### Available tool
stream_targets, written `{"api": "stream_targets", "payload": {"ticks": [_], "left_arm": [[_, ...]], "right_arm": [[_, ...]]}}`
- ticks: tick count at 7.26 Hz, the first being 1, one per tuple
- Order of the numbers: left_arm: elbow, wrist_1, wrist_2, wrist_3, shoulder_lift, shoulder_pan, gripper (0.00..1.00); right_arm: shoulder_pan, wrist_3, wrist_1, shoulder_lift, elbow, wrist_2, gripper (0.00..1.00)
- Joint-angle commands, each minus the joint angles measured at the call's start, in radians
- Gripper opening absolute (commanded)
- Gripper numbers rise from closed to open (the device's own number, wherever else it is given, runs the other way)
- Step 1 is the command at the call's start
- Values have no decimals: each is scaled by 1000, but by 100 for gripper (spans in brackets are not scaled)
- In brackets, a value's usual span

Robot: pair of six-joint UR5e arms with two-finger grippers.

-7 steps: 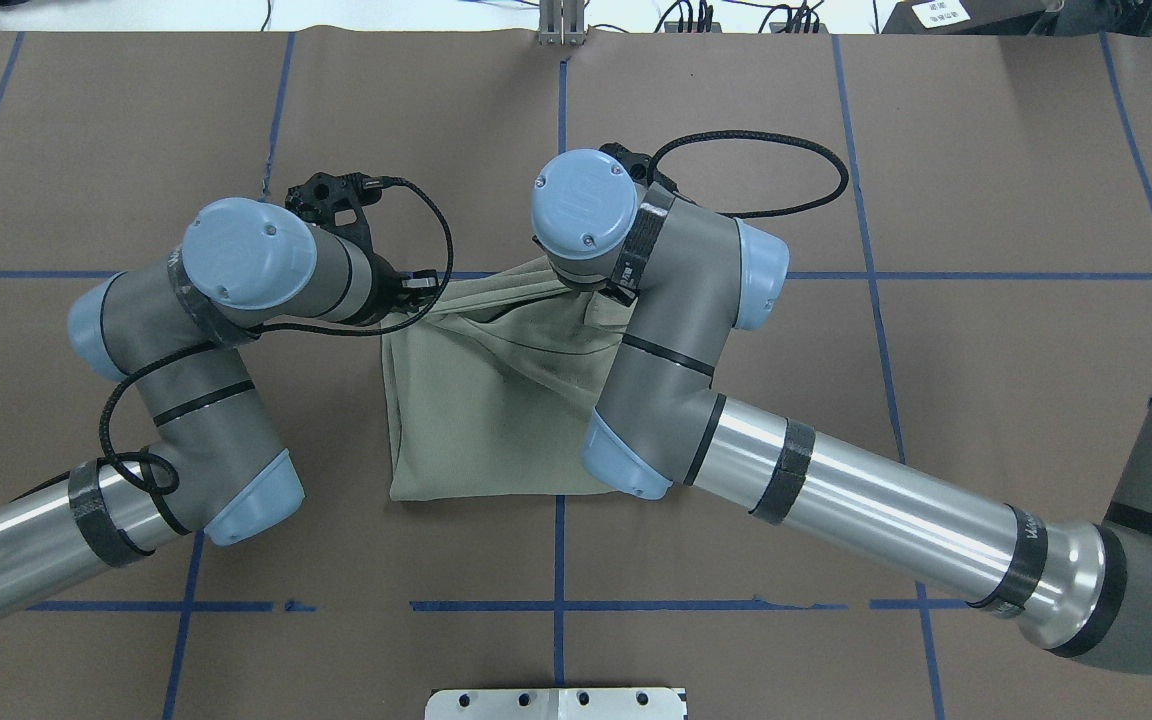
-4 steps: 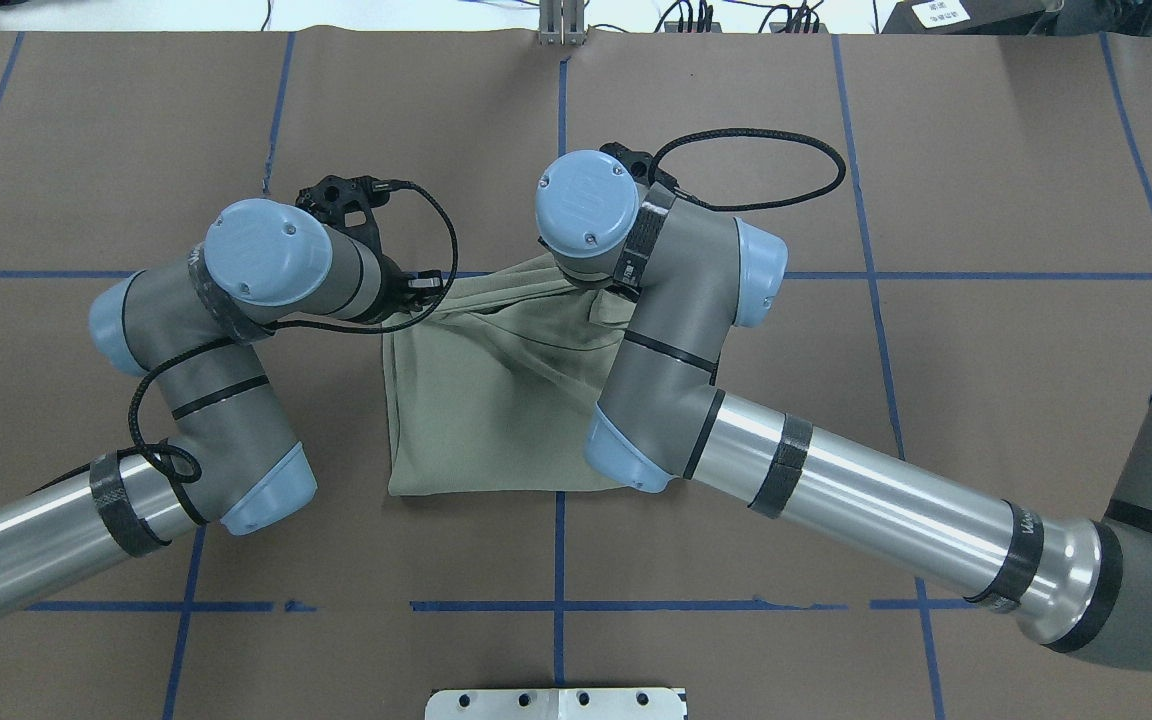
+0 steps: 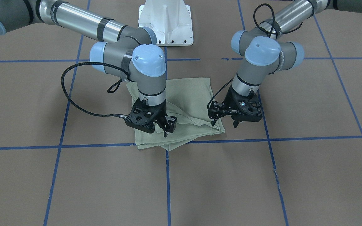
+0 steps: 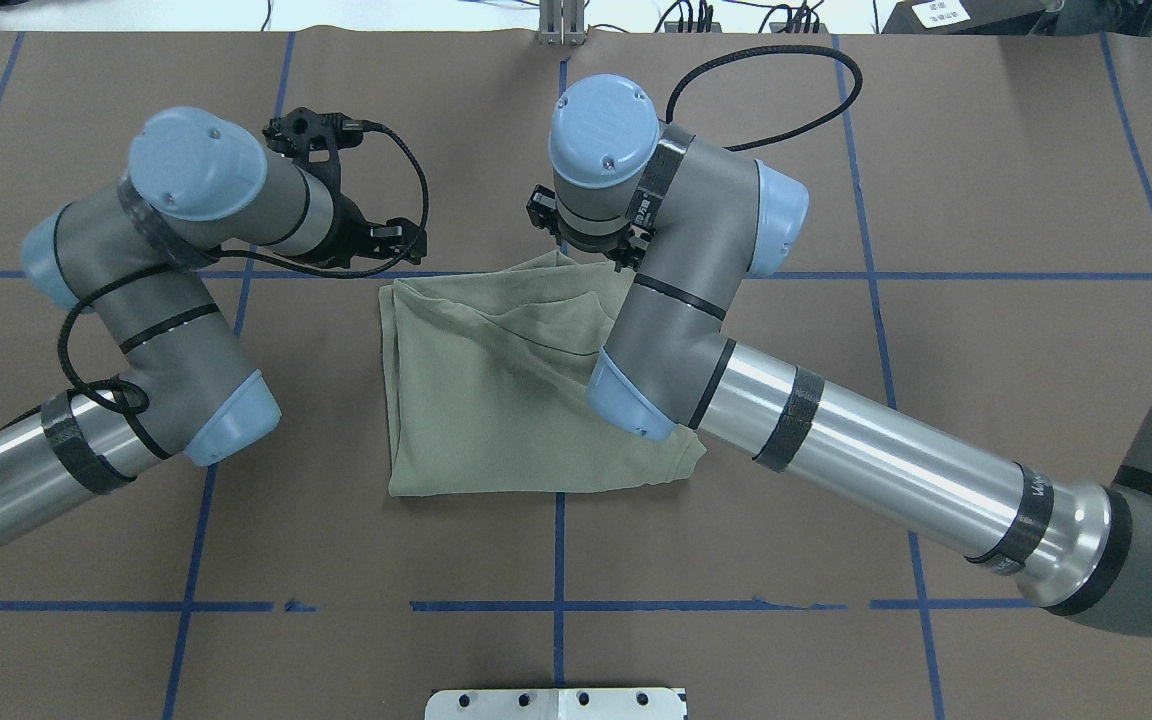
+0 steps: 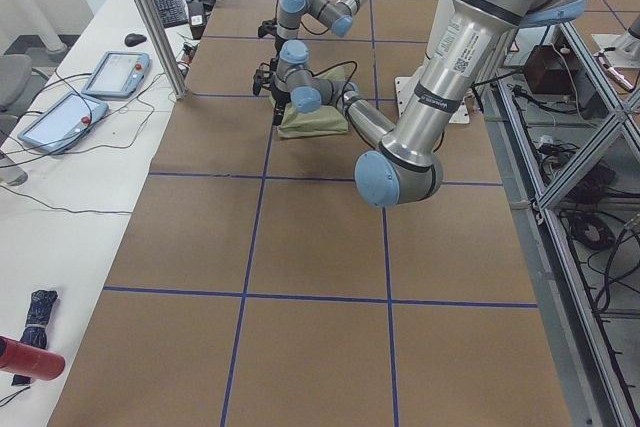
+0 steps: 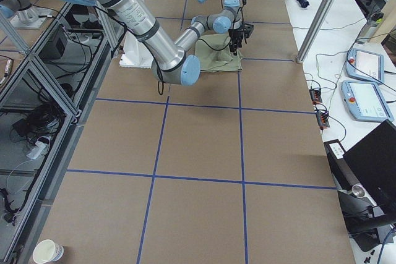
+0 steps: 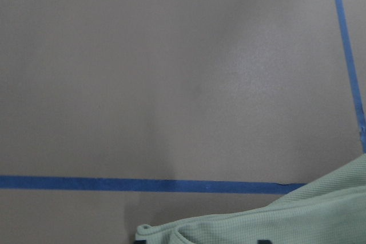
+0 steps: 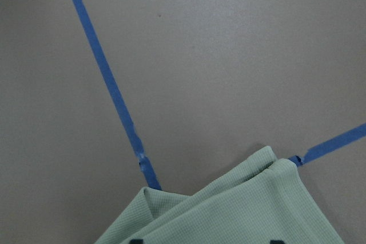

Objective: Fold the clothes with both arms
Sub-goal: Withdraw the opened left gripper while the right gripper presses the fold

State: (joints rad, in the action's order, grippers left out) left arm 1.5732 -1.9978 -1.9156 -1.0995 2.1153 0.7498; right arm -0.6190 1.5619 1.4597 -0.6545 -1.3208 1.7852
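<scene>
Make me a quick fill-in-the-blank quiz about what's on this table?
1. The folded shirt lying on the table is pale ____.
2. The taped lines crossing the brown tabletop are ____ in colour.
3. The left hand and the right hand hang over the shirt's edge with their fingers ____, gripping nothing.

Missing words: green; blue; open.

Brown paper-covered table [image 4: 986,150] gridded with blue tape lines [image 4: 558,560], white metal pedestal base [image 3: 166,22], white side bench [image 5: 60,207] holding teach pendants [image 5: 115,74], keyboard [image 5: 172,4], mouse [image 5: 136,39], red cylinder [image 5: 30,357], paper cup [image 6: 48,252] on table corner.
</scene>
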Motion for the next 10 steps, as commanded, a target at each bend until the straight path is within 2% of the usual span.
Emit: {"api": "stream_targets", "payload": {"ticks": [1,2,4,6,10], "left_arm": [[-2,-1,-40,36,-6,25,100],[-1,-1,-40,35,-6,25,100],[-1,-1,-40,33,-8,25,100],[-9,-41,-40,26,-26,23,100],[-6,-47,-39,24,-26,23,100]], "right_arm": [[97,-16,4,-22,1,-112,93],[107,-26,-2,-19,27,-175,86],[107,-60,-4,-11,64,-179,52],[107,-57,2,-4,57,-176,1],[81,-58,5,-5,57,-179,0]]}}
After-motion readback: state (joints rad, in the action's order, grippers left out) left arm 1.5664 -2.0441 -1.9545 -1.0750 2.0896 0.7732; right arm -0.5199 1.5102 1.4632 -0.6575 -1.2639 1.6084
